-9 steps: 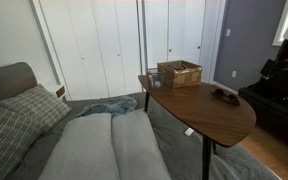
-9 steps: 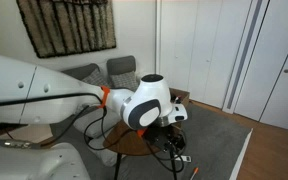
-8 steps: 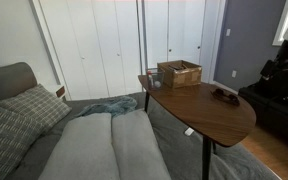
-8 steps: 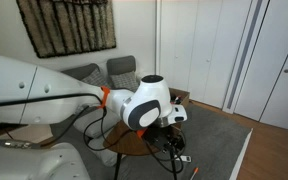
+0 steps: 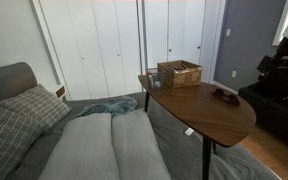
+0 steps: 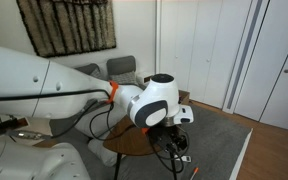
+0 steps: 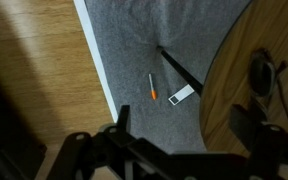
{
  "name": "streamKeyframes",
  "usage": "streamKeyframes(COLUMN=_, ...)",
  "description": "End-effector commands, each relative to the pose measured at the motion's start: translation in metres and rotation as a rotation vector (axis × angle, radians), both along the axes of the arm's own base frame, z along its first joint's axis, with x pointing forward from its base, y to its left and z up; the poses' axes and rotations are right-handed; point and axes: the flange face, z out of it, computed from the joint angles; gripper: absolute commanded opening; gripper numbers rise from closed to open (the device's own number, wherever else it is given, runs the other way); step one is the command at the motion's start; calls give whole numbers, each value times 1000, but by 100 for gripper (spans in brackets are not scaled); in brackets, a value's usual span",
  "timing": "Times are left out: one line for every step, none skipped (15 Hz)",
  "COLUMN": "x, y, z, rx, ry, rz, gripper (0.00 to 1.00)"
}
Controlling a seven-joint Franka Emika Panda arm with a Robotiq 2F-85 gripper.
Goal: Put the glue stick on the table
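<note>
The glue stick (image 7: 152,87), a tiny whitish cylinder with an orange end, lies on the grey carpet below the table in the wrist view. The table's dark-brown wooden top (image 7: 239,60) fills the right of that view and also shows in an exterior view (image 5: 199,105). My gripper (image 7: 184,118) hangs high above the floor, open and empty, its two dark fingers spread apart. The glue stick lies on the floor beyond the fingers, far below them. The white arm (image 6: 149,100) hovers over the table's edge.
A white card (image 7: 182,94) lies on the carpet next to the glue stick. A flat dark lump (image 7: 262,70) and a cardboard box (image 5: 179,72) sit on the table. A grey couch (image 5: 74,140) stands beside the table. Bare wood floor (image 7: 34,70) borders the carpet.
The arm has shifted slightly over the table's edge. The glue stick, the table and the box have not moved.
</note>
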Motion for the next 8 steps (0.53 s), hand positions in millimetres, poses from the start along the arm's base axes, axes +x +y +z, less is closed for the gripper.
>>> streamKeyframes(x=30, y=-18, z=12, rx=114, ry=-50, rz=-71, gripper=100)
streamKeyframes(x=39, y=-22, z=18, rx=139, ry=-69, rz=-76, gripper=100)
streamKeyframes(x=46, y=-14, z=27, rx=158, ry=-90, rz=-73, gripper=100)
streamKeyframes(x=56, y=-12, z=34, rx=174, ry=-99, rz=-67, gripper=100)
streamKeyframes(x=67, y=-6, z=42, rx=192, ry=-112, rz=-61, gripper=100)
streamKeyframes(x=77, y=1, z=53, rx=213, ry=-129, rz=-50, gripper=100)
streamKeyframes(x=84, y=8, z=64, rx=235, ry=-147, rz=-35, gripper=100)
streamKeyframes(x=67, y=1, z=47, rx=188, ry=-133, rz=-56, gripper=100)
